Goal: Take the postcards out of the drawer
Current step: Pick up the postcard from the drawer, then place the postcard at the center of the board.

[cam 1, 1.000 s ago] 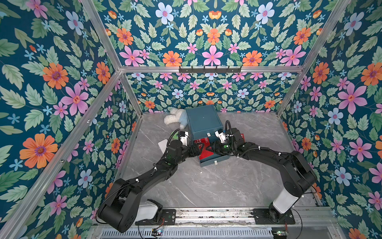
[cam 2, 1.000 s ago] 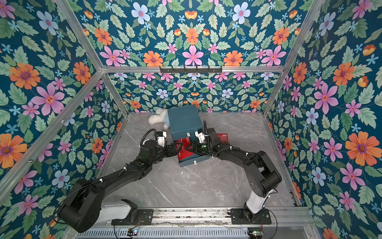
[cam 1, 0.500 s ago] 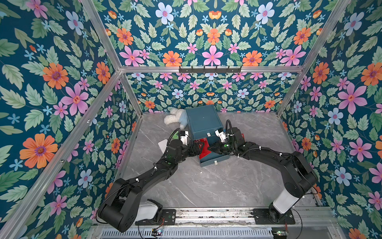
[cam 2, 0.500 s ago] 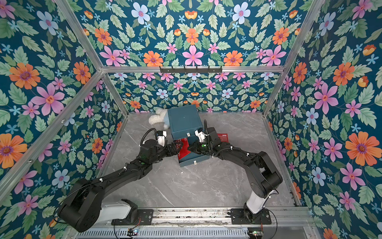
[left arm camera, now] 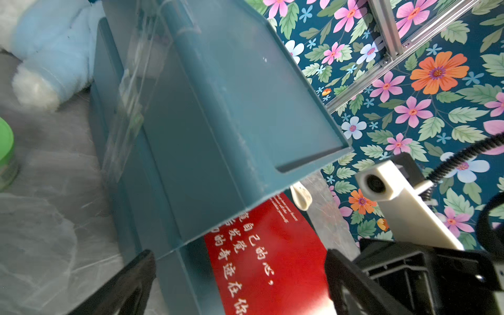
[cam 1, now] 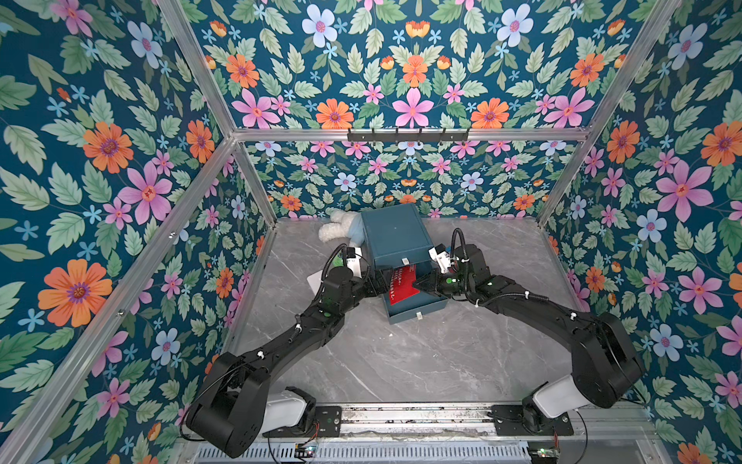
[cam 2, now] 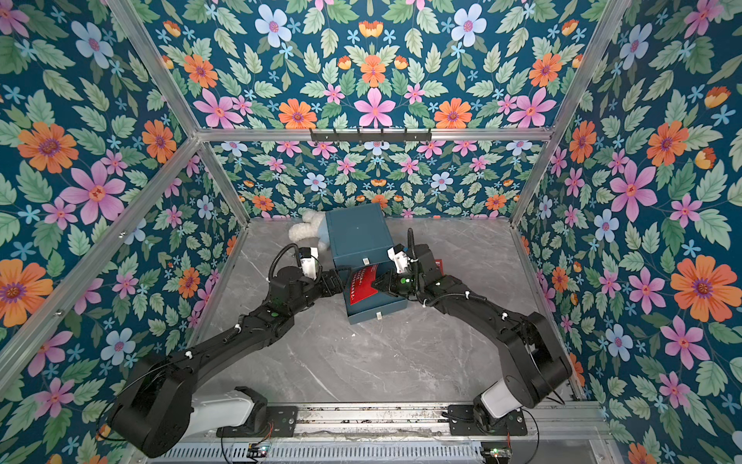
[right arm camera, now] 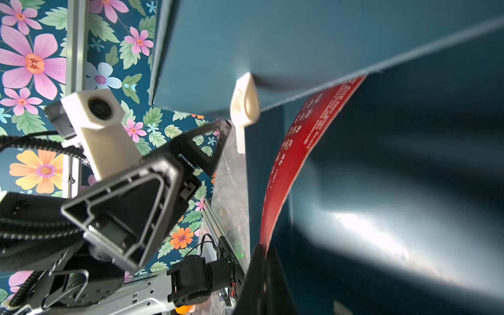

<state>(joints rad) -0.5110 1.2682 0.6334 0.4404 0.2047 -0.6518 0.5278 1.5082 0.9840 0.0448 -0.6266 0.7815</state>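
Note:
A red postcard (cam 1: 402, 283) with white text stands tilted up out of the open blue drawer (cam 1: 417, 311), seen in both top views. My right gripper (cam 1: 419, 286) is shut on its right edge; in the right wrist view the closed tips (right arm camera: 264, 255) pinch the bowed red postcard (right arm camera: 289, 169). My left gripper (cam 1: 380, 280) is open at the drawer's left side. In the left wrist view its fingers (left arm camera: 131, 278) straddle the drawer wall and the red postcard (left arm camera: 264, 259) without touching the card. Any other postcards in the drawer are hidden.
The blue cabinet (cam 1: 395, 237) stands behind the drawer, with a white and pale blue plush toy (cam 1: 341, 231) at its left. A white flat piece (cam 1: 315, 279) lies behind the left arm. A small red flat piece (cam 2: 439, 264) lies by the right arm. Floral walls surround the table.
The right gripper has shut on the red postcard's edge and lifted it, so the card now tilts up from the drawer. The left arm has stayed in place, open.

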